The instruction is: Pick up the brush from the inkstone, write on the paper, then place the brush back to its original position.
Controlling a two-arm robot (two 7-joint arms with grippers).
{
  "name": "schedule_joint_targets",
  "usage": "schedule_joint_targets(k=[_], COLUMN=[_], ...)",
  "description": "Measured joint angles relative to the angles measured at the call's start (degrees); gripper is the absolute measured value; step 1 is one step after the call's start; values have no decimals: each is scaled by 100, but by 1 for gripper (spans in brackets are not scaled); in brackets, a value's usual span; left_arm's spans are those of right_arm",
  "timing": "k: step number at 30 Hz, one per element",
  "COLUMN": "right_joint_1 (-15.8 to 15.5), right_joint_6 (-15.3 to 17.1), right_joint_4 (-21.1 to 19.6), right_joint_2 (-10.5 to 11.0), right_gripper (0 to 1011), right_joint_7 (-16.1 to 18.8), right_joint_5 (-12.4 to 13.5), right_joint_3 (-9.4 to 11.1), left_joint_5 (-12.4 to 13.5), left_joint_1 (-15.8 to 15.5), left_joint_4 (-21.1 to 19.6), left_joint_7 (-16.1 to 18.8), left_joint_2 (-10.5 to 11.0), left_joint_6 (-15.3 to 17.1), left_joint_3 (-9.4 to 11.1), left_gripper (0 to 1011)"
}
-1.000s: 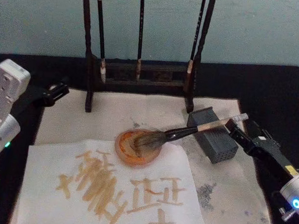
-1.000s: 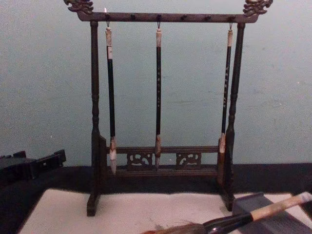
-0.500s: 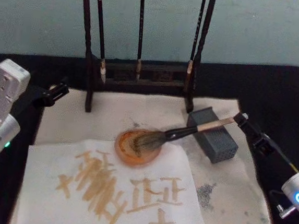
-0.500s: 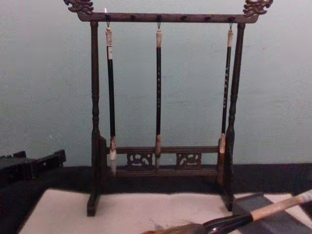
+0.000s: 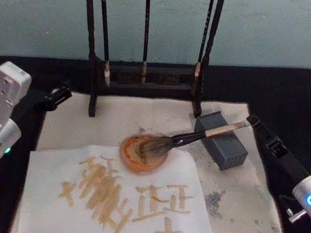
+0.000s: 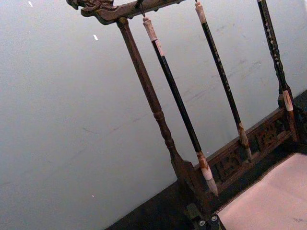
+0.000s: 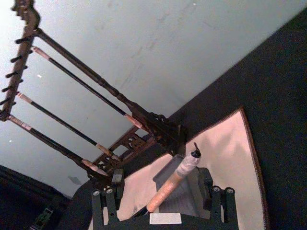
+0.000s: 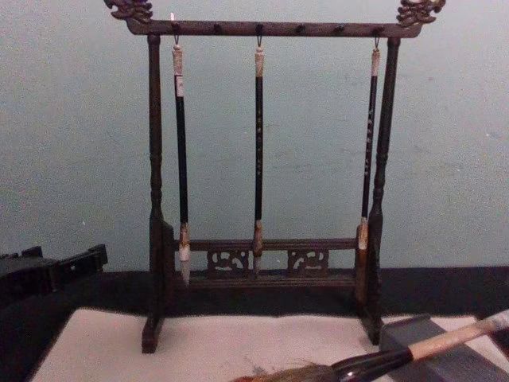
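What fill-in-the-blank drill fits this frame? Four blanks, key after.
1. The brush has its handle resting on the ____.
2. ____ thin brushes hang from the rack.
3. The right claw, at the brush's handle end, is ____ and not gripping it.
4. The left claw is parked on the robot's ____ side of the rack.

Missing words: inkstone; three; open; left.

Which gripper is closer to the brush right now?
Right. The right gripper sits open right at the brush's handle end, beside the inkstone. The left gripper is parked off the rack's left side, well away from the brush.
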Motion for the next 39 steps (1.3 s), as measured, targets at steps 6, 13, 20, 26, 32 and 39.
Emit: schedule_joint_targets(k=[6, 13, 20, 26, 32, 39], right_joint_1=[93, 169, 281, 403, 559, 730], right_joint_6=[78, 97, 158, 166, 180, 189], right_joint_4=[200, 370, 522, 681, 879, 1104], right_joint_2=[-4, 0, 19, 9, 9, 14], right_gripper=[1000, 1001, 1001, 1001, 1001, 1001], right_joint_7=[-5, 13, 76, 163, 267, 381], right_joint_5=[266, 482, 699, 880, 1025, 1174], right_joint_3=[-47, -104, -184, -253, -336, -419], left_joint_5=[0, 0, 0, 0, 0, 0], left_joint_1=[0, 0, 0, 0, 0, 0], left_joint_4=[0, 0, 0, 0, 0, 0], left_joint_7=[0, 0, 0, 0, 0, 0], left_joint_2=[0, 0, 0, 0, 0, 0], left_joint_6=[0, 0, 0, 0, 0, 0], left_joint_3=[0, 0, 0, 0, 0, 0], left_gripper=[1002, 1002, 1002, 1002, 1002, 1002])
